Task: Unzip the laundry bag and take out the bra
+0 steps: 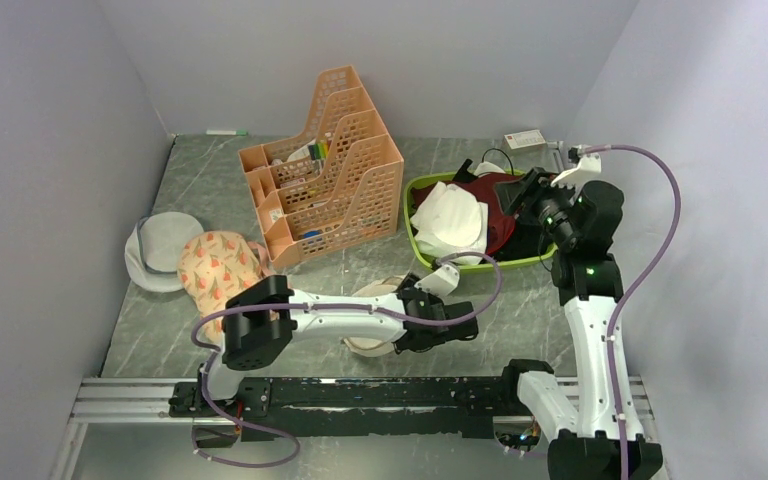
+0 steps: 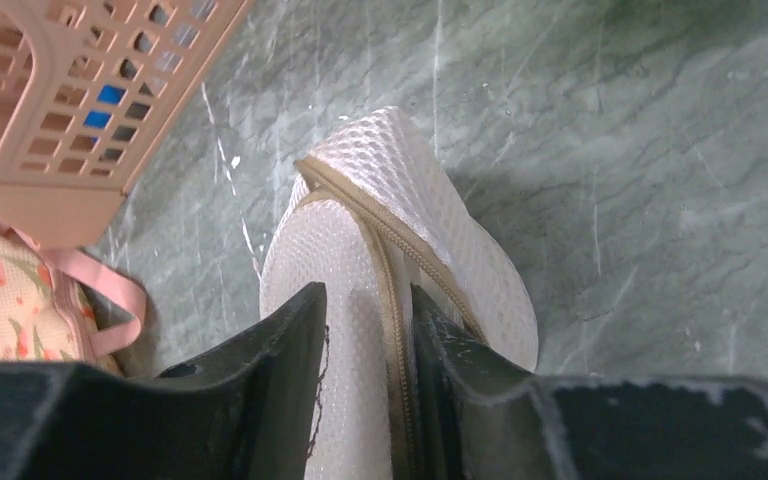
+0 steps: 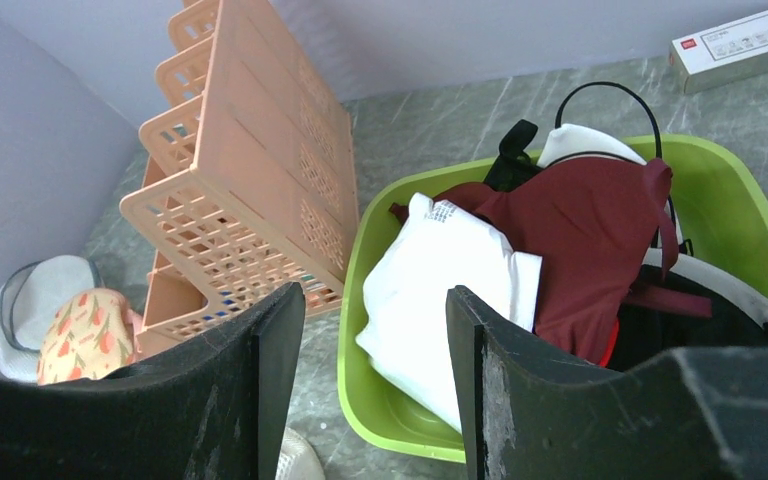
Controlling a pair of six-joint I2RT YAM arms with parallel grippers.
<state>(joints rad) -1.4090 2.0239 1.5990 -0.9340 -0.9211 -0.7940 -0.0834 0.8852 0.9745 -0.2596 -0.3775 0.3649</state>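
Observation:
The laundry bag (image 2: 400,190), white mesh with a beige zipper band, lies flattened on the table near the front; it also shows in the top view (image 1: 368,346), partly under my left arm. My left gripper (image 2: 367,300) is part open around the bag's mesh wall beside the zipper, and it shows in the top view (image 1: 430,322). The dark maroon bra (image 3: 580,230) lies in the green basket (image 3: 400,420), on top of black garments; it also shows in the top view (image 1: 500,205). My right gripper (image 3: 372,295) is open and empty, raised beside the basket (image 1: 535,190).
A white folded cloth (image 1: 450,220) fills the basket's left half. A peach slotted file organiser (image 1: 325,170) stands at the middle back. A peach floral pouch (image 1: 220,265) and a greyish-white round bag (image 1: 155,250) lie at the left. A white box (image 1: 525,140) sits at the back right.

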